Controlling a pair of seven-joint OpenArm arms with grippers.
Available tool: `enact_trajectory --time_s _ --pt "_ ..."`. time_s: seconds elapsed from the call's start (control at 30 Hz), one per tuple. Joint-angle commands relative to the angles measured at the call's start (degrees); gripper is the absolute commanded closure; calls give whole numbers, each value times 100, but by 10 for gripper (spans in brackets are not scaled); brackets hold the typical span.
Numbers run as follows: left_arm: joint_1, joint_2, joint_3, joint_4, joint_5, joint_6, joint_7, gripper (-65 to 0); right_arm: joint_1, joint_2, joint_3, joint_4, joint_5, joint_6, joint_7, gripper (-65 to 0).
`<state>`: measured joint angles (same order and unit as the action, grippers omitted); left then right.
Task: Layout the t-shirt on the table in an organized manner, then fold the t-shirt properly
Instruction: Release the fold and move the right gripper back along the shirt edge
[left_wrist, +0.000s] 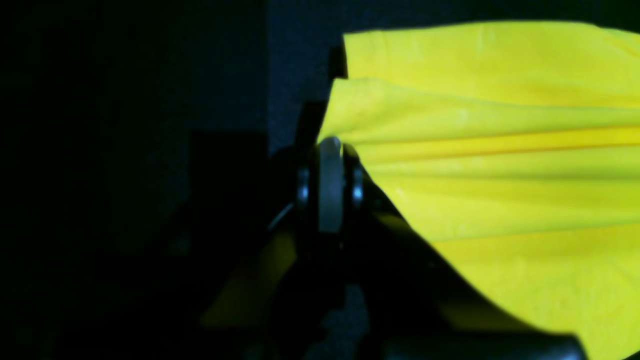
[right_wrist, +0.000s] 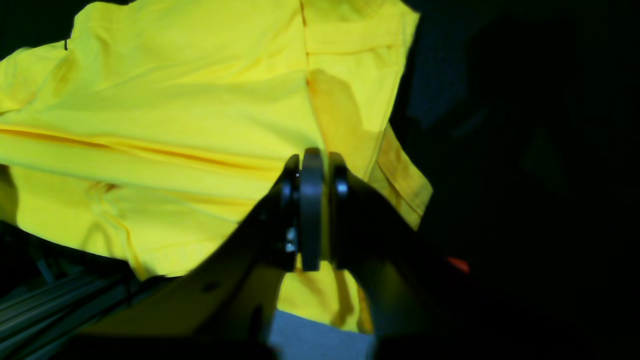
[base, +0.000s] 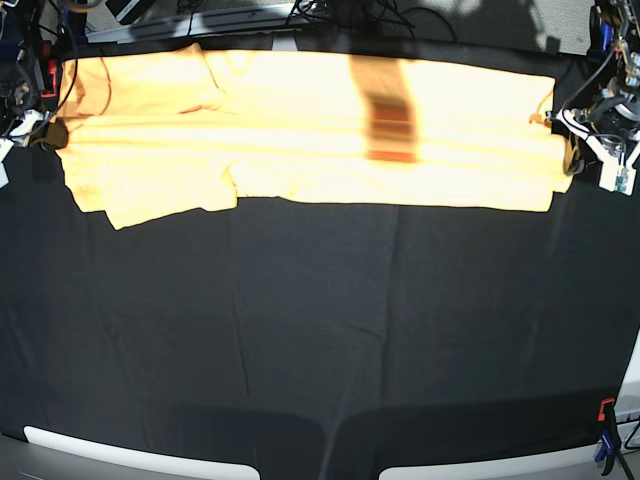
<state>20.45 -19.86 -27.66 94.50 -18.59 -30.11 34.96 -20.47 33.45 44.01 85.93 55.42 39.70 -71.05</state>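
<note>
The pale yellow-orange t-shirt (base: 300, 130) is stretched wide along the far side of the black table (base: 320, 330), sleeves toward the left. My right gripper (base: 52, 133) is shut on the shirt's left end; in the right wrist view the jaws (right_wrist: 312, 157) pinch the fabric (right_wrist: 175, 110) near a sleeve seam. My left gripper (base: 570, 152) is shut on the shirt's right end; in the left wrist view the jaws (left_wrist: 330, 145) pinch a gathered edge of the cloth (left_wrist: 500, 150), which fans out in taut folds.
A dark shadow band (base: 388, 110) crosses the shirt right of centre. Cables and equipment (base: 250, 15) lie behind the far edge. A red-and-blue clamp (base: 605, 440) sits at the front right corner. White curved strips lie along the front edge.
</note>
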Motion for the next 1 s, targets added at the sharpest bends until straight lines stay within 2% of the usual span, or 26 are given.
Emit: enact_trajectory --time_s 0.0,0.07,0.13,0.27,0.4,0.6,0.8,0.97 --pt "-26 -114 -52 98 -118 72 -4 -41 31 164 81 74 -22 30 61 -92" --pt "-26 -114 -52 98 -358 72 35 -201 42 168 81 74 157 30 70 -200" --pt "-28 -114 -52 101 -636 72 20 -300 79 181 81 74 433 30 74 -270" --pt "-46 -114 -52 103 -1029 70 11 -307 426 177 79 74 748 30 61 -286" --pt "-61 -109 -52 118 -1051 70 -205 -307 905 179 -85 74 741 30 63 -286" --pt "-149 -55 -42 275 -1698 55 -229 -307 1714 162 -1209 72 682 30 70 -286" --pt "-254 210 -44 625 -1733 52 -177 -307 2474 164 -2339 9 -874 30 271 -286" --pt "-332 286 -42 625 -1738 157 240 -307 2653 168 -2452 -372 -1051 30 378 -286"
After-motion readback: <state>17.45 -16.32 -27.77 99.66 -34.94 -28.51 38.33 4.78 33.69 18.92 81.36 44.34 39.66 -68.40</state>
